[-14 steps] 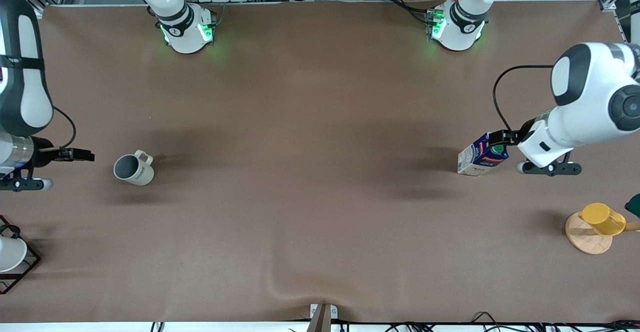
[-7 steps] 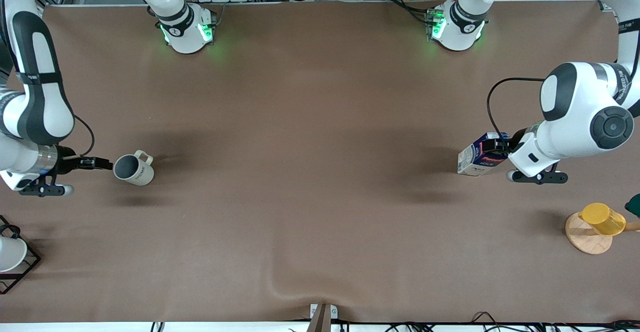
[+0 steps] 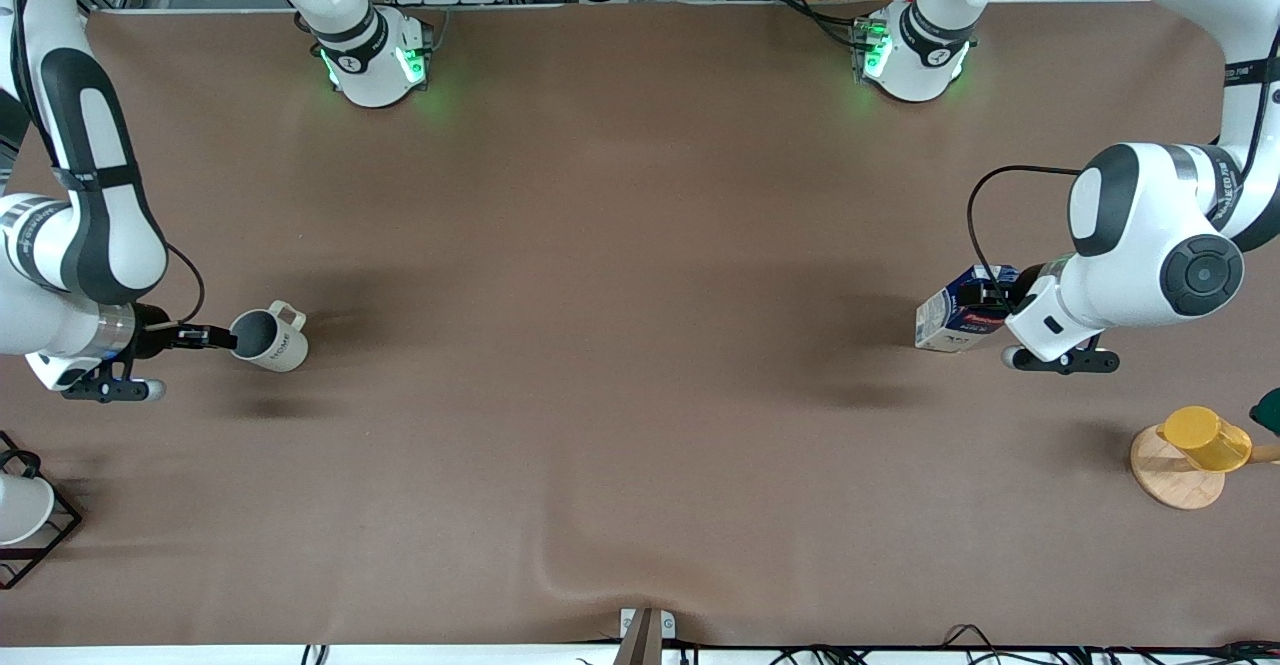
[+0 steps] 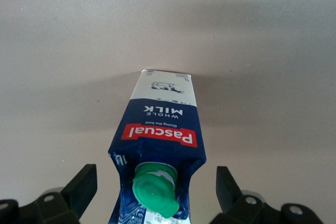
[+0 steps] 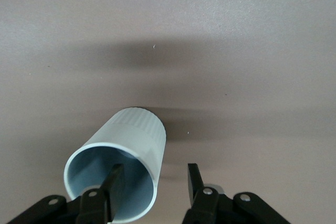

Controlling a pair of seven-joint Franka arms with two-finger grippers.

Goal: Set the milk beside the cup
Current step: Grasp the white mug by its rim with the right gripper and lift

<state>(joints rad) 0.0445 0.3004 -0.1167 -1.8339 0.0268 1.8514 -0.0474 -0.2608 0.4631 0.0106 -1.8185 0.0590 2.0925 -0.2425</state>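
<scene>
**A:** Where was the milk?

**B:** The small gable-top milk carton (image 3: 962, 315), dark blue over white with a round green cap and a red label band, stood on the brown table (image 3: 620, 245) at the right of the front frame, about mid-height. In the left wrist view the carton (image 4: 160, 145) rose up the middle of the frame, cap lowest.

**A:** And the left gripper?

**B:** The left gripper (image 3: 1000, 297) was at the carton's top. Its fingers (image 4: 80, 188) stood wide apart, one on each side of the carton, clear of it, so nothing was clamped.

**A:** The mug?

**B:** The cream-beige ceramic mug (image 3: 270, 338), grey-blue inside, with a loop handle and dark lettering, sat at the left of the front frame, well apart from the carton, toward the right arm's end of the table.

**A:** What was the right gripper doing?

**B:** The right gripper (image 3: 210, 337) was at the mug's rim. In the right wrist view one finger (image 5: 114, 184) sat inside the mug (image 5: 121, 169) and the other outside its wall, with a gap; whether they touched the wall was hard to judge, but they looked parted.

**A:** Anything else?

**B:** A yellow cup (image 3: 1205, 437) lay on a round wooden stand (image 3: 1170, 470) at the lower right of the front frame, and a plain white cup (image 3: 20, 510) sat in a black wire rack (image 3: 50, 540) at the lower left.
</scene>
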